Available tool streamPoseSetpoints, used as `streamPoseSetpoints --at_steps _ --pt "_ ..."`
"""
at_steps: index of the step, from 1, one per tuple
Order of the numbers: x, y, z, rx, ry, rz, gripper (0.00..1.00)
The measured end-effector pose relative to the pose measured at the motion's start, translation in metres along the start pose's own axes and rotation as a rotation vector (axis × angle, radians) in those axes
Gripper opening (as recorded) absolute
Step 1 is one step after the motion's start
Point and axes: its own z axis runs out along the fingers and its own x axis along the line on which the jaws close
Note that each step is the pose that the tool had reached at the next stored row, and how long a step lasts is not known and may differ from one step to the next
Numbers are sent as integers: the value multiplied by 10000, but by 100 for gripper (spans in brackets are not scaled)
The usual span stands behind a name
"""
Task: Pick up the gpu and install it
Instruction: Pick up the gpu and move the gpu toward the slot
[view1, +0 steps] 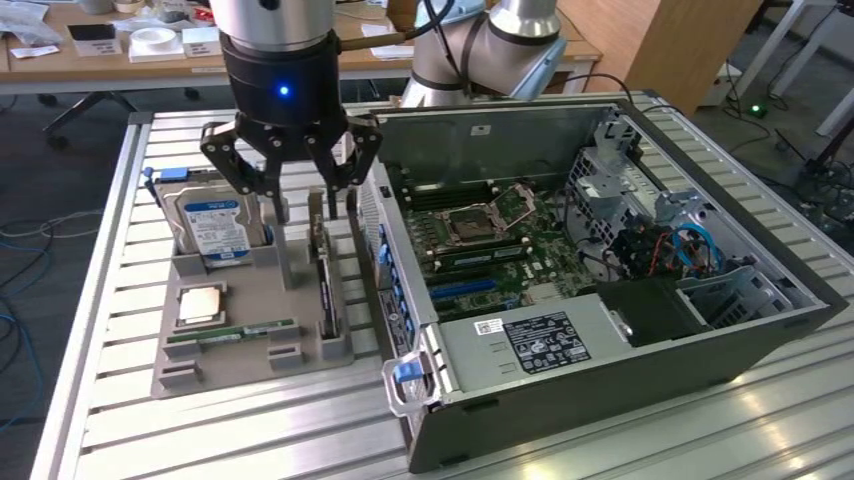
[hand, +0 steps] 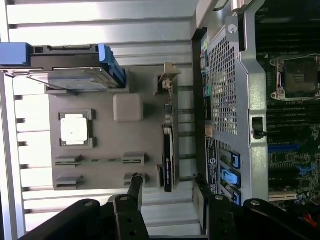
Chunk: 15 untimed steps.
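The gripper hangs over the far end of the grey tray, its jaws spread wide and nothing between them. Right under it the gpu stands on edge in a slot along the side of the tray nearest the case, its dark face upright and its silver bracket at the end under the gripper. From the wrist view the two fingers sit either side of the line of the gpu, above it and not touching. On the tray, on the other side from the gpu, the hard drive stands in its holder, with the cpu lying flat in front of it and the ram stick nearer the front edge. The case lies open beside the tray, motherboard facing up.
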Motion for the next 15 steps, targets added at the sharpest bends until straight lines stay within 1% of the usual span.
streamPoseSetpoints --at_steps 4,10,15 --pt "2 0 61 -3 -1 0 53" --pt "1 0 76 -7 -1 -8 53" --pt "-1 14 149 -12 12 -276 53"
